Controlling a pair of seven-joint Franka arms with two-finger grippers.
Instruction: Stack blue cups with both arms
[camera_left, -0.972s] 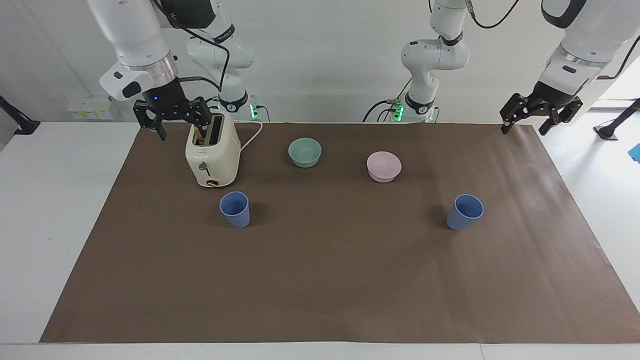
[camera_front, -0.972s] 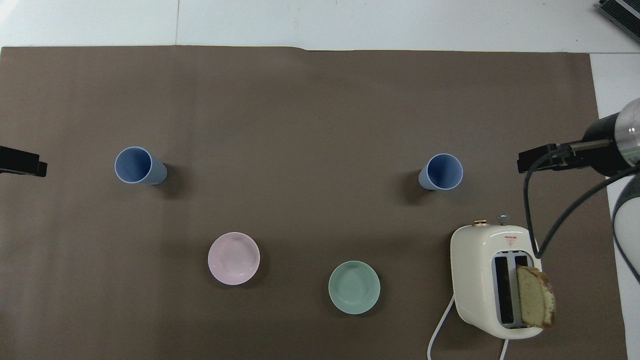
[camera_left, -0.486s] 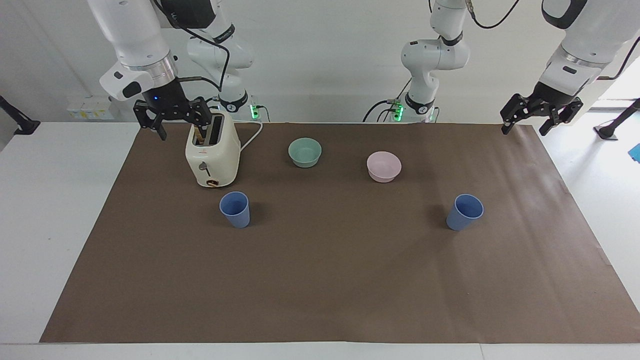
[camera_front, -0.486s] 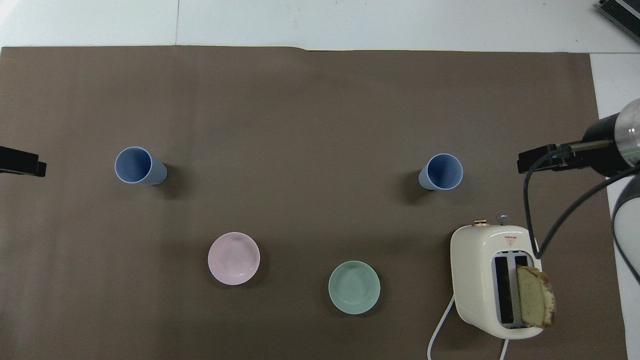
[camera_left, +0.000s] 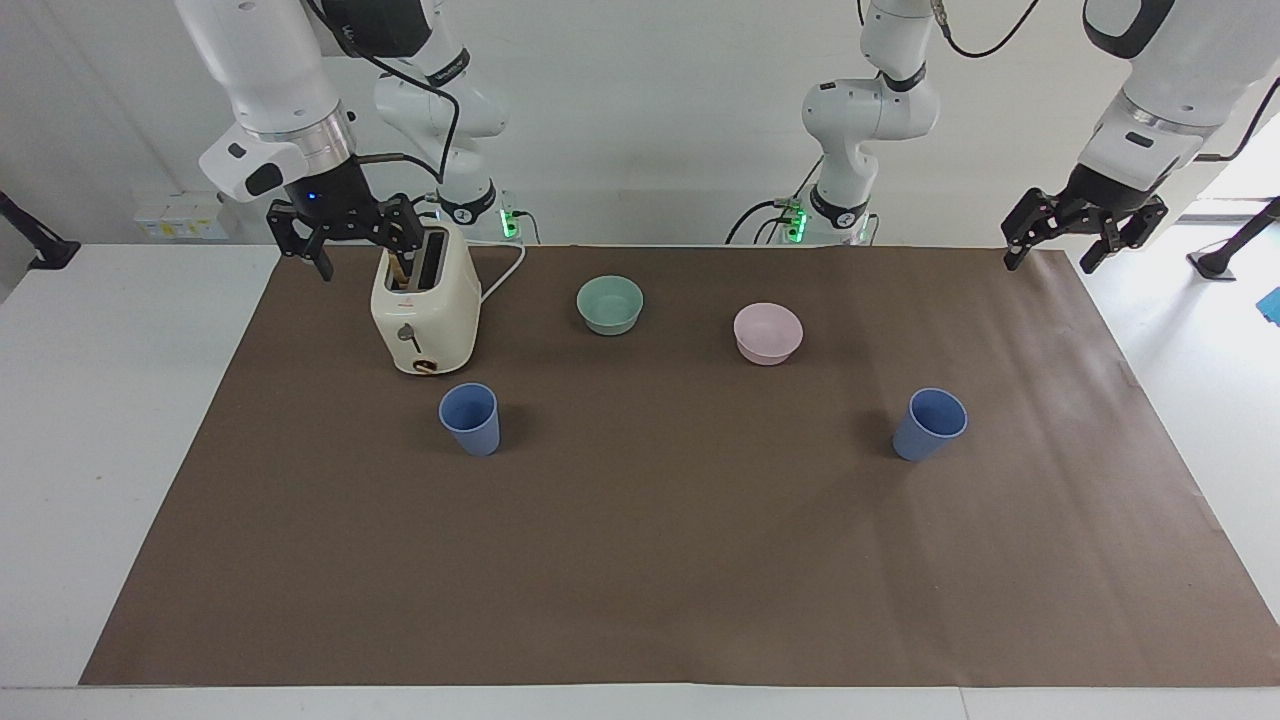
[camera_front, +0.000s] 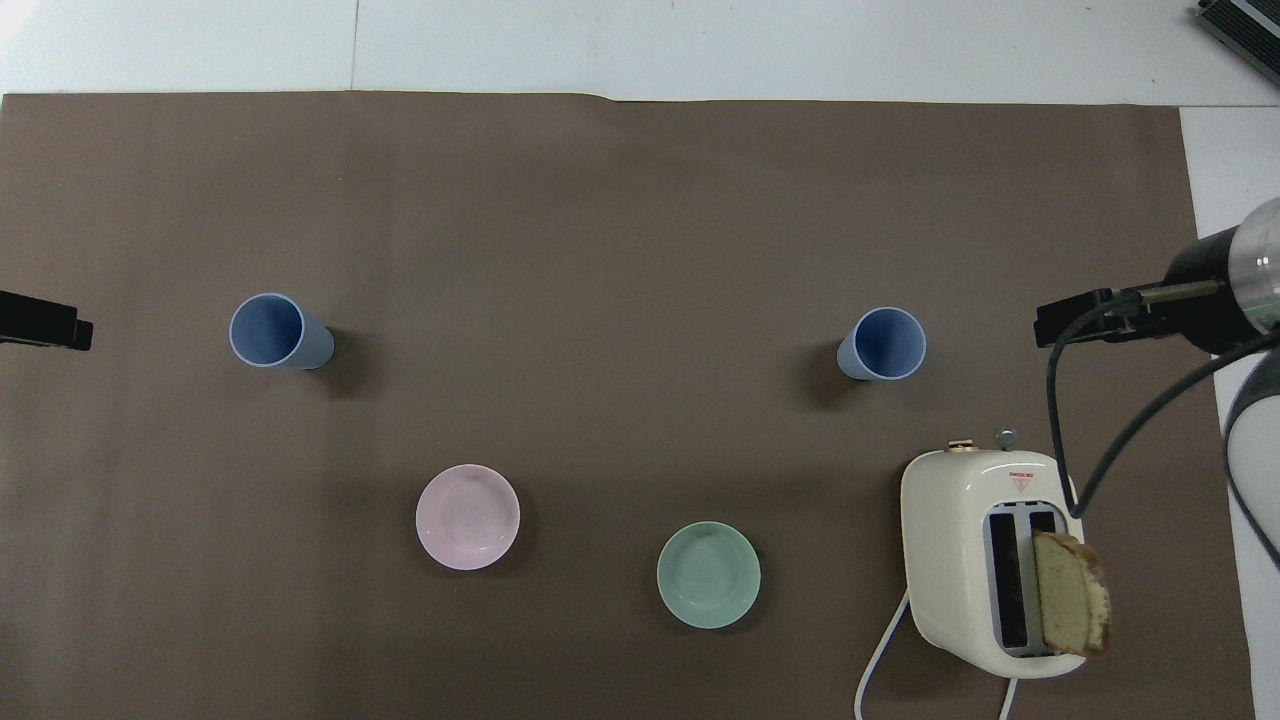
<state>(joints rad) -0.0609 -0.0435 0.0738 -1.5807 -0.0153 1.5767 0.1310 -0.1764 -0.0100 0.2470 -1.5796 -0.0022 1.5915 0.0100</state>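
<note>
Two blue cups stand upright and far apart on the brown mat. One (camera_left: 470, 418) is just farther from the robots than the toaster, and also shows in the overhead view (camera_front: 882, 343). The other (camera_left: 930, 424) is toward the left arm's end (camera_front: 272, 331). My right gripper (camera_left: 365, 252) hangs open and empty in the air beside the toaster's top; in the overhead view only part of it shows (camera_front: 1075, 322). My left gripper (camera_left: 1047, 262) hangs open and empty over the mat's corner at the left arm's end; only its tip shows in the overhead view (camera_front: 45, 328).
A cream toaster (camera_left: 425, 305) with a slice of bread (camera_front: 1070, 605) in one slot stands at the right arm's end, its cord trailing toward the robots. A mint-green bowl (camera_left: 610, 303) and a pink bowl (camera_left: 767, 332) sit between the cups and the robots.
The left gripper has not moved. The right gripper, the cups and the other things have not moved.
</note>
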